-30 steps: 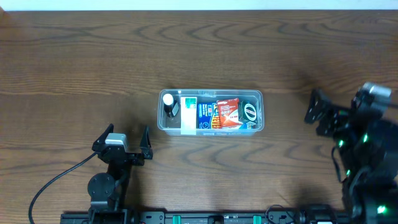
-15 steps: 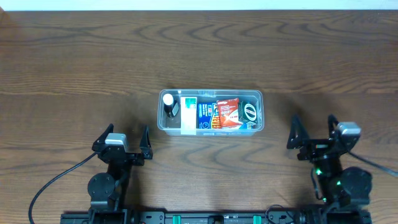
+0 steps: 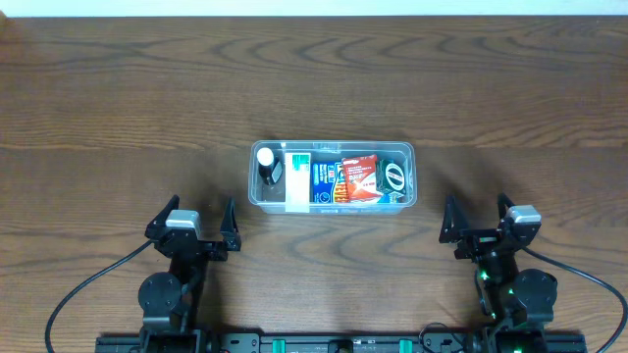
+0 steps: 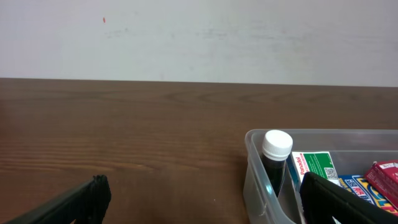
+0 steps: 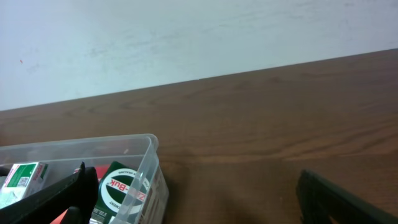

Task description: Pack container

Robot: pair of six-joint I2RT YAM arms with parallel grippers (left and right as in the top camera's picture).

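Container (image 3: 332,146) with small items (image 3: 358,178) mid-table; left gripper (image 3: 202,208) and right gripper (image 3: 477,208) wide, empty.

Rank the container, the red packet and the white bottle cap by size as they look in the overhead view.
Largest to smallest:
1. container
2. red packet
3. white bottle cap
The differences are plain, with no ties.

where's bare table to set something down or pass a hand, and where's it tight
Wide bare table lies left, right and beyond the container. The strip in front of it, between the left hand and right hand, is clear too. Crowded: inside the container, filled end to end from the white-capped bottle to the green pack.
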